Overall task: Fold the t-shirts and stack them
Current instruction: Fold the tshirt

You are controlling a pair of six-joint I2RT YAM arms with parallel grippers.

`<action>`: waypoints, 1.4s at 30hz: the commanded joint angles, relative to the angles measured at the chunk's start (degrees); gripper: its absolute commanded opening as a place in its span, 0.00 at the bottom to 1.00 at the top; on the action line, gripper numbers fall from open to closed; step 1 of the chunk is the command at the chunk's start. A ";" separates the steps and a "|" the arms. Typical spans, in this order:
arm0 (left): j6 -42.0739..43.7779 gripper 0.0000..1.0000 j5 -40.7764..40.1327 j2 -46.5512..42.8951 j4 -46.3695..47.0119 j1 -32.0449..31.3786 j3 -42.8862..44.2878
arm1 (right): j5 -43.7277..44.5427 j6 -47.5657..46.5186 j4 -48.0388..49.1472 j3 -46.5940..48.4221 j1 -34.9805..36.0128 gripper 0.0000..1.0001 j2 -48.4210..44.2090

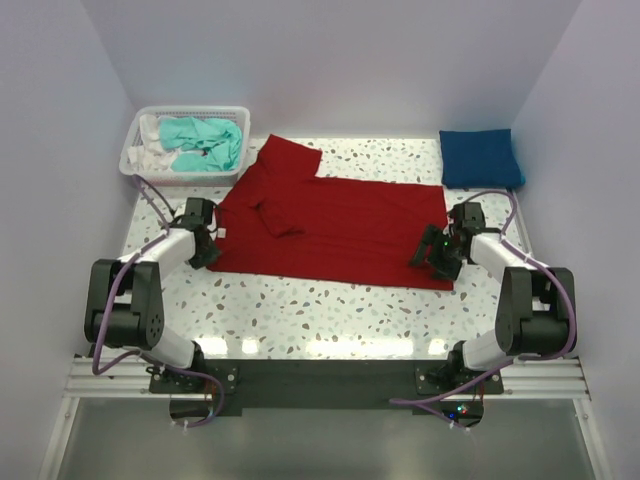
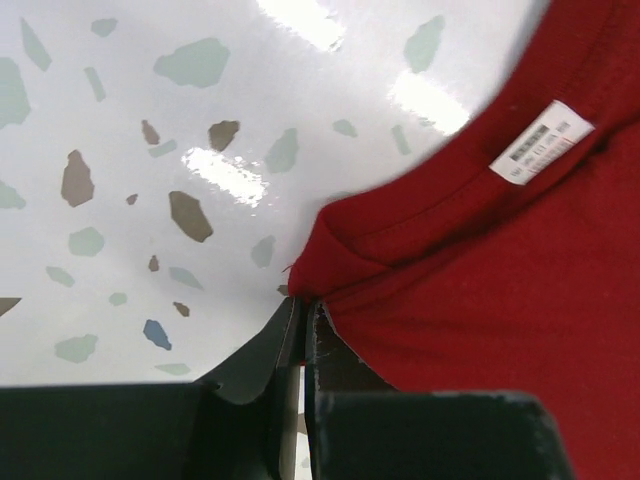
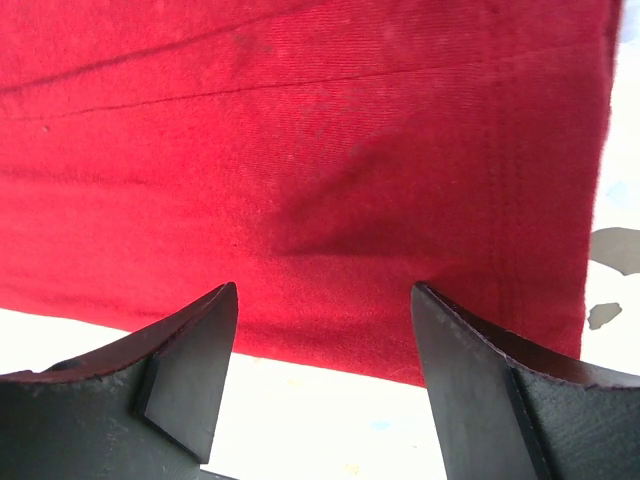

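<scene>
A deep red t-shirt (image 1: 330,225) lies spread flat across the middle of the table. My left gripper (image 1: 212,245) is at its left edge, shut on a fold of the red cloth (image 2: 420,300) at the neckline, close to the white label (image 2: 540,140). My right gripper (image 1: 436,258) is open over the shirt's near right corner, and its fingers are both over the cloth (image 3: 325,340) without pinching it. A royal blue t-shirt (image 1: 480,158) lies folded at the back right. A teal t-shirt (image 1: 205,145) is crumpled in the basket.
The white mesh basket (image 1: 180,175) stands at the back left and also holds some white cloth (image 1: 155,150). Speckled table (image 1: 330,310) shows between the red shirt and the arm bases. Walls close in on the left, back and right.
</scene>
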 commanded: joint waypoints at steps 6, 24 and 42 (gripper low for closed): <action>2.15 0.07 -1.38 -1.55 -1.72 3.66 -2.58 | 5.15 -0.54 -0.46 -2.70 -2.26 0.74 0.97; -2.24 0.24 -1.91 -12.44 -11.30 3.66 -7.33 | 8.49 -2.21 -9.51 -3.32 -2.35 0.75 -8.69; -5.57 0.50 6.61 -20.71 -10.63 -4.06 -0.73 | -2.06 3.23 -3.80 -10.34 -2.44 0.74 -21.18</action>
